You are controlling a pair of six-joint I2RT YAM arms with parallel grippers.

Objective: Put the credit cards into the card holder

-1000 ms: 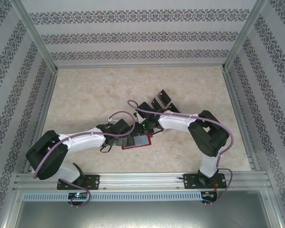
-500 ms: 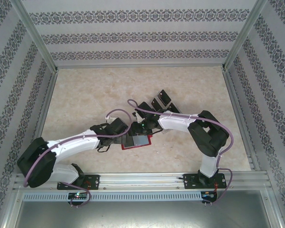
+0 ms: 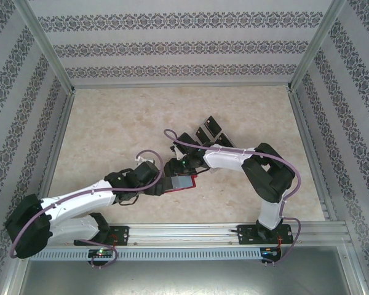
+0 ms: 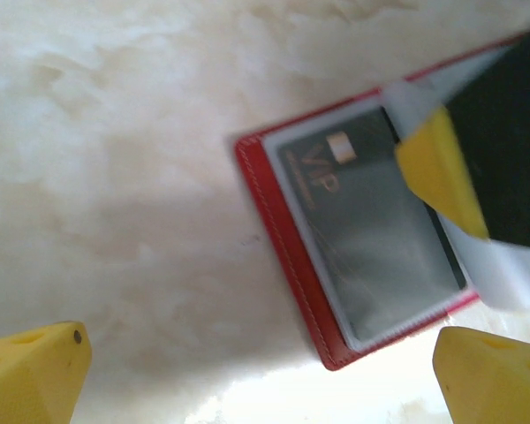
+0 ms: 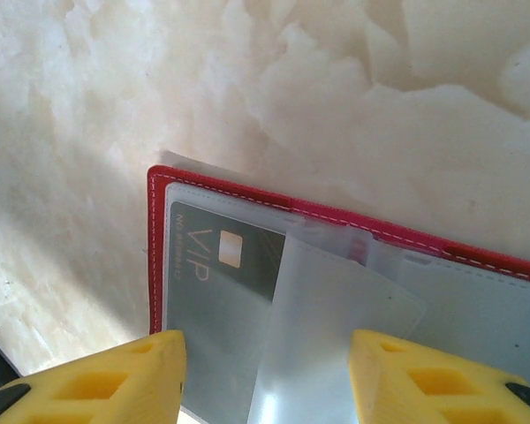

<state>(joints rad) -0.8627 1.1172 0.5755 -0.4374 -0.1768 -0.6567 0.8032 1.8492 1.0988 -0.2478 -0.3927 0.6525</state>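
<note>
Left fingers (image 4: 35,375) spread wide, empty, low beside the red wallet (image 4: 287,265), likely ready to steady it. Right fingers (image 5: 115,380) half apart over the wallet, straddling a clear sleeve (image 5: 336,309), apparently to hold it up; clamped on nothing. One card (image 5: 216,283) sits inside the wallet. Top view adds loose cards (image 3: 208,129) on the table (image 3: 111,135) beyond the wallet. Wrist views alone give the card's VIP print.

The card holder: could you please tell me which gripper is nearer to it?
Right. The right gripper sits over the open card holder, straddling its clear sleeve; the left gripper hovers just off its edge.
</note>
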